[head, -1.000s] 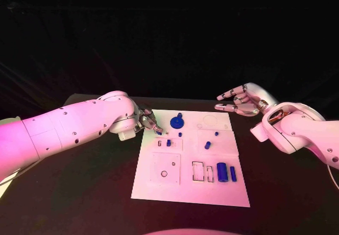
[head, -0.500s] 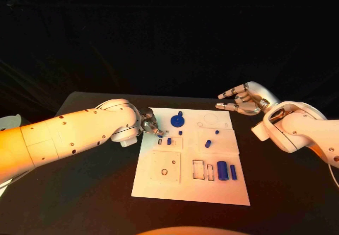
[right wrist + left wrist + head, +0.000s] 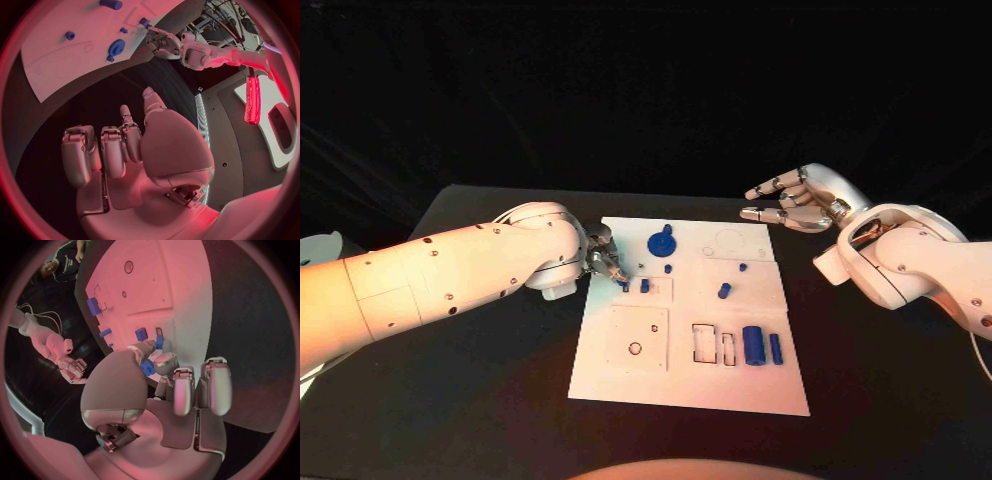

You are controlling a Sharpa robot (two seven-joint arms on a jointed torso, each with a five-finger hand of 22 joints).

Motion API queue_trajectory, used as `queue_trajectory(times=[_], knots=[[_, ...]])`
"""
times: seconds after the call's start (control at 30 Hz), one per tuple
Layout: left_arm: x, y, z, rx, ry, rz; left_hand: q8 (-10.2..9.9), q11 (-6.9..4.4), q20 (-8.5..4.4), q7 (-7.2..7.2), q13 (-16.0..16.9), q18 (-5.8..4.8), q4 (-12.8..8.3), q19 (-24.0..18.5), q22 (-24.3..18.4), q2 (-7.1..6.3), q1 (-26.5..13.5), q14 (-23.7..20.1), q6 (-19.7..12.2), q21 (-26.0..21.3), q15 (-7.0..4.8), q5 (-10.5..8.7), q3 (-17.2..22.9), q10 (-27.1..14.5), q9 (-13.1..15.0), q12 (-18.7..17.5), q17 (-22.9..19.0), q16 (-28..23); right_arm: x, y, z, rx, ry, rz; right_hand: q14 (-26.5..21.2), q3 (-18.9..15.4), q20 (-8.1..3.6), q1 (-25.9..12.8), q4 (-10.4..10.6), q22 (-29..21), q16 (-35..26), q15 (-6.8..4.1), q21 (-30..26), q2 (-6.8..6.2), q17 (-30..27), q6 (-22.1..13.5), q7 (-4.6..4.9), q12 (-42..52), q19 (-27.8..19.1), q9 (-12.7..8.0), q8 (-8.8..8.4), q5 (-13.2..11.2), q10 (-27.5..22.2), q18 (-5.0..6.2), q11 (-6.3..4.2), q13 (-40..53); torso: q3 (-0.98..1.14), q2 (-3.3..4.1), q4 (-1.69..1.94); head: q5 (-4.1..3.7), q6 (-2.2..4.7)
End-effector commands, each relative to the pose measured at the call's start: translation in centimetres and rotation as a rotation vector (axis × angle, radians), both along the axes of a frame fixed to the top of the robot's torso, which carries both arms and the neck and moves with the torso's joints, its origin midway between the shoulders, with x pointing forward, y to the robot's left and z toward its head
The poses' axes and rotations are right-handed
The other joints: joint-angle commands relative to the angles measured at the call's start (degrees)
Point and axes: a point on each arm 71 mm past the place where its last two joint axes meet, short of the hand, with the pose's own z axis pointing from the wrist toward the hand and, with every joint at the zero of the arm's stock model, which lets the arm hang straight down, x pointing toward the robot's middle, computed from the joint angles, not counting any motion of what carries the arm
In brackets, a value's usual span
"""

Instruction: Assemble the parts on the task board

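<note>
The left hand (image 3: pixel 603 260) pinches a small blue part (image 3: pixel 147 367) at its fingertips just over the task board (image 3: pixel 635 385), and should, I reckon, lower it squarely into the slot beneath.

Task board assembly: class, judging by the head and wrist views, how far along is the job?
Early to midway, as far as can be judged. Looks done: the blue gear sits at the far end of the task board. In hand: the left hand pinches a small blue part over the board's left edge. Left: the blue cylinder and blue bar lie loose beside open slots. The right hand hovers empty.
</note>
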Motion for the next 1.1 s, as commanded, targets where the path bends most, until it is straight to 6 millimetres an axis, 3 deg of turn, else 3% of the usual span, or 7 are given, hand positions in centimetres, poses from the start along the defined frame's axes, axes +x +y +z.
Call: queue_trajectory(times=[0.03,1.1], knots=[[-0.18,-0.14,-0.32,0.045,0.032,-0.037,0.23,-0.15,-0.38,-0.64,-0.06,-0.06,-6.9,3.58,8.28,0.71,0.06,5.92,0.68,0.26,-0.23,0.21,7.21,0.25,0.03,-0.36,15.08,0.18,-0.07,0.15,-0.04,-0.003,0.001,0.017,5.46,-0.45,-0.15,0.04,0.0,11.53,-0.28,-0.25,-0.25,0.6,12.8,0.3,-0.09,-0.19,4.08,0.04,0.18,0.21,1.33,0.06,-0.4,9.42,-0.01,0.0,-0.01,-0.02,-0.09],[-0.43,-0.51,-1.15,0.066,0.071,-0.063,0.3,-0.21,-0.38,-0.73,-0.12,-0.09,-7.26,3.62,8.43,0.32,-0.44,5.92,1.0,0.35,-0.24,0.96,7.72,0.56,-0.11,-0.37,15.08,0.18,-0.09,0.26,-0.07,-0.004,0.003,0.023,5.45,-0.52,-0.15,0.04,0.01,11.59,-0.3,-0.25,-0.21,0.63,12.77,0.3,-0.09,-0.2,4.11,0.03,0.17,0.26,1.33,0.05,-0.41,9.41,0.01,-0.02,0.03,-0.12,-0.33]])
